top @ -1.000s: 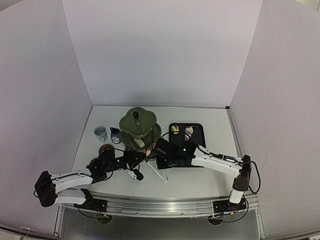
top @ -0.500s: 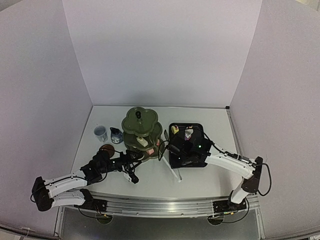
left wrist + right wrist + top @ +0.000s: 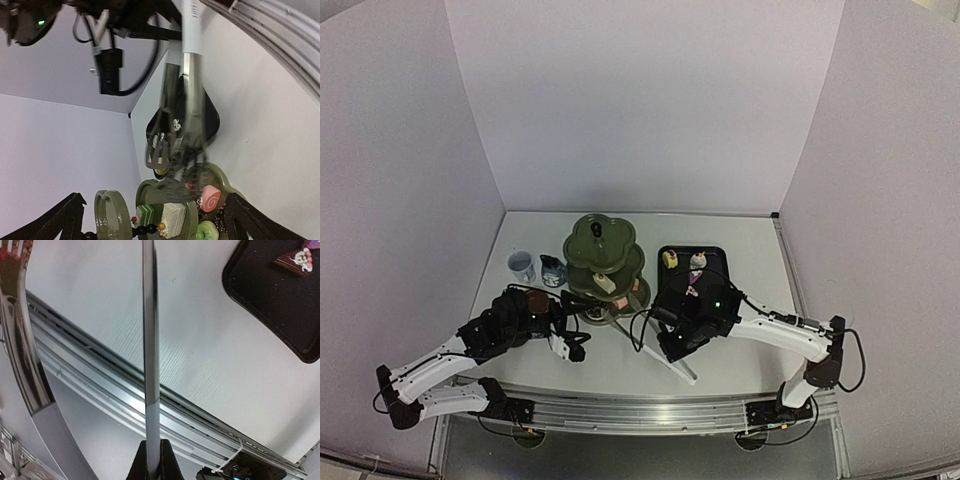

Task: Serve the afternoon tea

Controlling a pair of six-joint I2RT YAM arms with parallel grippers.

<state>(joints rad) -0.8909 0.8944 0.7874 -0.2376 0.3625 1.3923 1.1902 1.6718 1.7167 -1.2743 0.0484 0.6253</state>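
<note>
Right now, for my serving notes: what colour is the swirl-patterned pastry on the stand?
Pink pastry, clearest in left wrist view.

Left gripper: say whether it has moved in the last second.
Yes. The left gripper has drawn back to the left, farther from the black tray, and its jaws now stand open.

A black tray [image 3: 718, 262] sits on the white table [image 3: 620, 375], at about 3 o'clock from the table's middle. Long shiny tongs [image 3: 682, 371] are at 5 o'clock, near the tray's front left corner. They slant from 10 o'clock to 4 o'clock. Plain white walls [image 3: 640, 100] stand around the table.
</note>
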